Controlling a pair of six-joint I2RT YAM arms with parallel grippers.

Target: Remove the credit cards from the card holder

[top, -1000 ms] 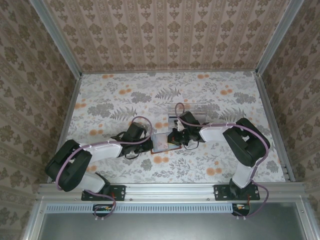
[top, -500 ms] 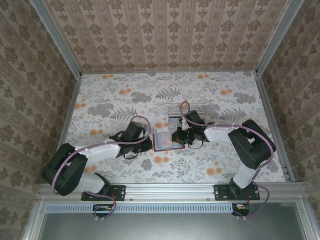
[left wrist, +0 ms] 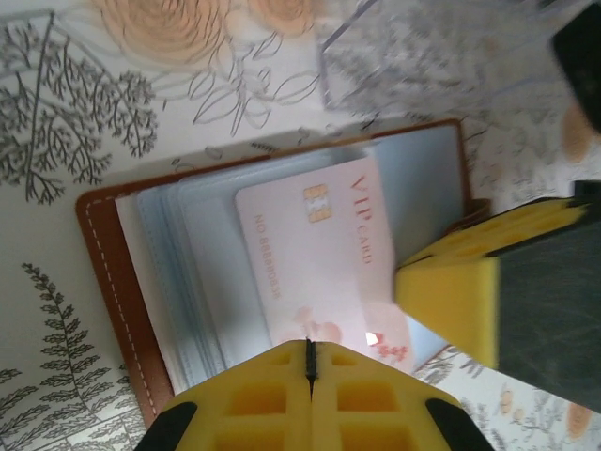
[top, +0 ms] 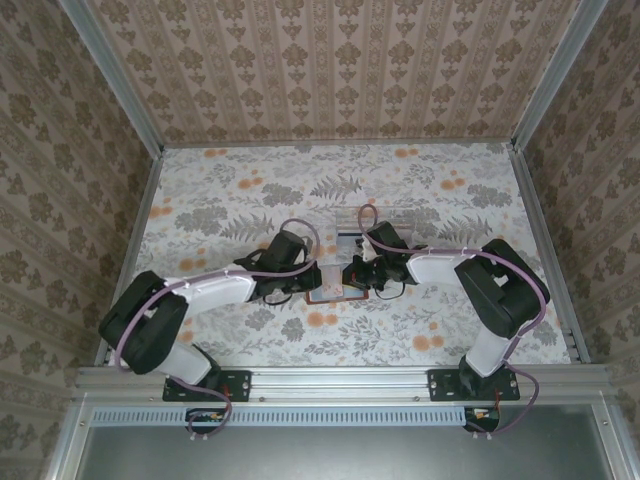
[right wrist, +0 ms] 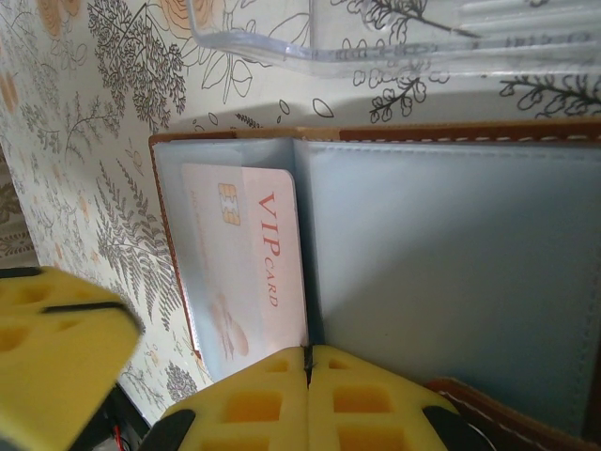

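The flowered table (top: 230, 200) carries a clear tray (top: 400, 220) just above the frame's centre. Right below the tray lies the open card holder (top: 335, 285) (brown edge, grey-blue pockets). A pink card (left wrist: 319, 254) lies among those pockets. The wrist views make its "VIP" lettering readable, while from above the holder is a small patch between the arms. The left claw (left wrist: 310, 362) and right claw (right wrist: 308, 371) each have their pads pressed together at the holder's lower edge. Whether either pinches anything, I cannot tell.
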